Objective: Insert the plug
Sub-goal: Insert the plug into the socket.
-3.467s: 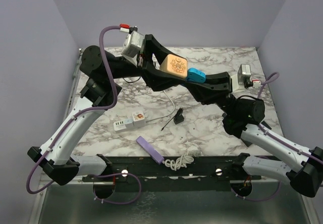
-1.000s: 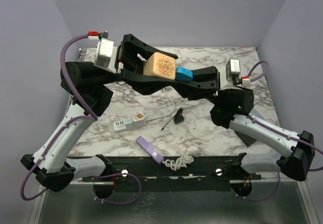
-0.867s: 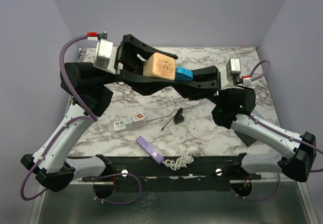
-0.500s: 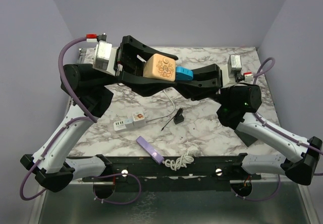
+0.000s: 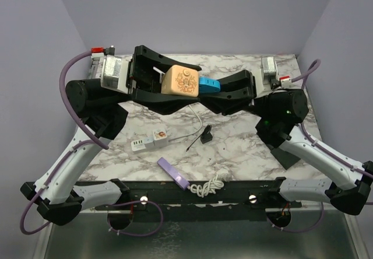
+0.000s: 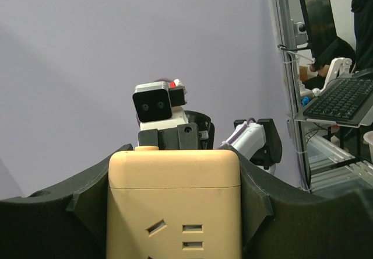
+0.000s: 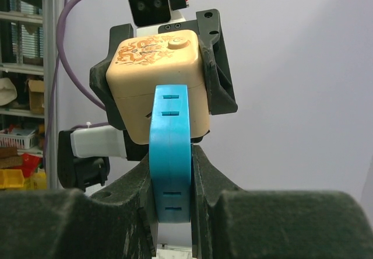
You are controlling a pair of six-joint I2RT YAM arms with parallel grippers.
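From above, my left pincer (image 5: pixel 164 85) is clamped on the two sides of the cream socket cube (image 5: pixel 182 81), which I hold in the air over the far part of the marbled table (image 5: pixel 250 148). My right pincer (image 5: pixel 222 90) is pressed onto the blue plug (image 5: pixel 208 85), whose end meets the cube's right-hand face. I hold both aloft, I judge, so each arm can push against the other along one line, with nothing on the table in the way; the white adapter (image 5: pixel 148 142), the purple bar (image 5: pixel 173 172) and the coiled cord (image 5: pixel 207 186) lie untouched below. From my left wrist, the cube (image 6: pixel 175 212) fills the gap between my fingers (image 6: pixel 87 203), a slotted face turned towards the lens, with the other arm's camera (image 6: pixel 154 104) just beyond; the plug is hidden here. From my right wrist, the plug (image 7: pixel 170 154) stands on edge in my grip, running straight up into the cube (image 7: pixel 157 78), touching it; whether the pins are fully home I cannot tell. Against the earlier top view, the joined pair has travelled leftwards, my two forearms have levelled into a straighter line, and plug and cube are touching as before
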